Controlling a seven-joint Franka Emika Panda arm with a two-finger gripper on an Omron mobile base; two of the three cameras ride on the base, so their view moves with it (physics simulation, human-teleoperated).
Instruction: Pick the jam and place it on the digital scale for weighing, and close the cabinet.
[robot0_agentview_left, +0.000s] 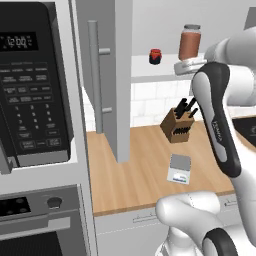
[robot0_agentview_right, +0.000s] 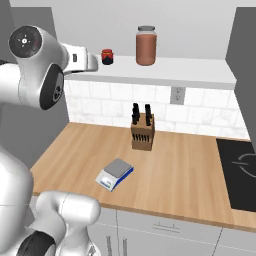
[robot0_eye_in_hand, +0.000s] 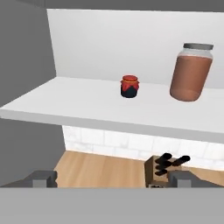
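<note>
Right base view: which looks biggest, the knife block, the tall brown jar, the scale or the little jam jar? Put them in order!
1. Knife block with its knives
2. Tall brown jar and scale look about alike; the scale sits nearer the camera, so I won't rank them.
3. Little jam jar, clearly the smallest

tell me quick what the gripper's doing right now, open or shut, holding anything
gripper: open and holding nothing, fingertips spread wide, short of the shelf edge, pointed toward the jam on the cabinet shelf.
</note>
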